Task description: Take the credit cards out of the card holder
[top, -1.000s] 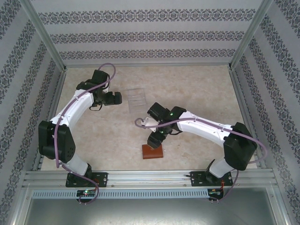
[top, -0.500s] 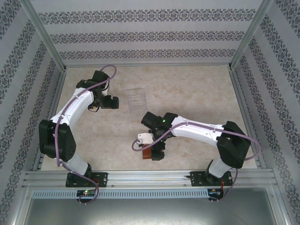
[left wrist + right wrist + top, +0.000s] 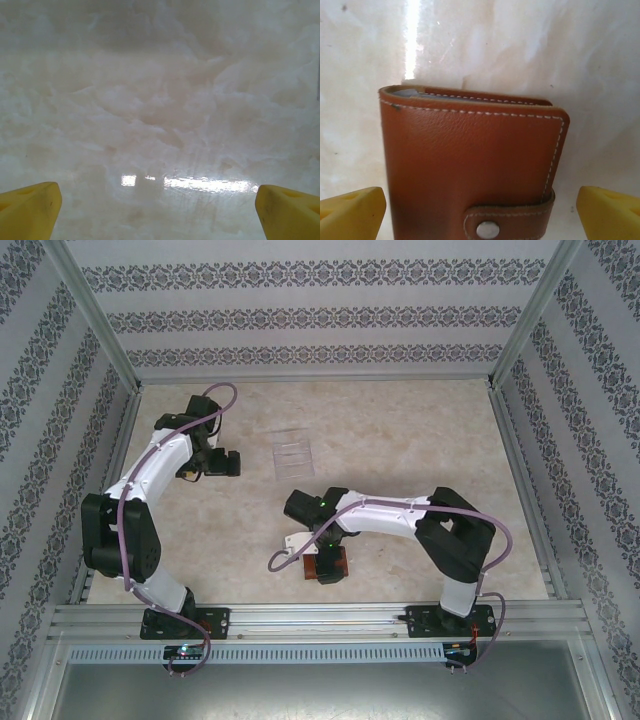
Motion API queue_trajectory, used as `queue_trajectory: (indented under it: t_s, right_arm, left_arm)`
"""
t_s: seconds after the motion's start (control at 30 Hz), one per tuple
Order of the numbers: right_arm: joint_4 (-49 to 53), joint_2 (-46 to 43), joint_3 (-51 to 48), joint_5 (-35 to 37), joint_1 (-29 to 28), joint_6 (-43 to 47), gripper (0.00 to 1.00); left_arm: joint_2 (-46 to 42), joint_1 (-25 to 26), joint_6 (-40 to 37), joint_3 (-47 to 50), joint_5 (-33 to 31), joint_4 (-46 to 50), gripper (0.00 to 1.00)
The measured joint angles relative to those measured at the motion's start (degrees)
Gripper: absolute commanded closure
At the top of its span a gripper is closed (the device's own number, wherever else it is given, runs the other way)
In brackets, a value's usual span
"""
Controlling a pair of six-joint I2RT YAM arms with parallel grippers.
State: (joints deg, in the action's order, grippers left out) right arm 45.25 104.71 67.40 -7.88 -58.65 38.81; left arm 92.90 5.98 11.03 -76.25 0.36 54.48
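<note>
Brown leather card holder (image 3: 470,165) sits snapped shut on the worktop (image 3: 520,50), framed by my released right tool (image 3: 480,215). My left tool (image 3: 160,212) hangs released, well apart. A squeeze across the covers may skid it on the glossy surface and leave it fastened.

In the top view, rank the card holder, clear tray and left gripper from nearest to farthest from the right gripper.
1. card holder: right under the right gripper, by the near edge.
2. clear tray: farther back, mid-table.
3. left gripper: back left, left of the tray.
</note>
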Motion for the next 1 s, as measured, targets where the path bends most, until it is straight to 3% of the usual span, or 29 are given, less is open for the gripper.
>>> queue_trajectory:
  t_s: [0.67, 0.8, 1.0]
  right_arm:
    - [-1.92, 1.95, 0.33, 0.90, -0.46, -6.71, 0.19]
    - [-3.02, 1.49, 0.33, 0.81, 0.26, -12.50, 0.25]
    - [-6.03, 0.79, 1.25, 1.79, 4.31, -28.94, 0.34]
  left_arm:
    - [0.70, -0.48, -0.11, 0.00, 0.48, -0.02, 0.00]
    - [0.68, -0.48, -0.04, 0.00, -1.38, -0.07, 0.00]
    - [0.46, -0.61, 0.13, 0.00, -3.02, -0.28, 0.00]
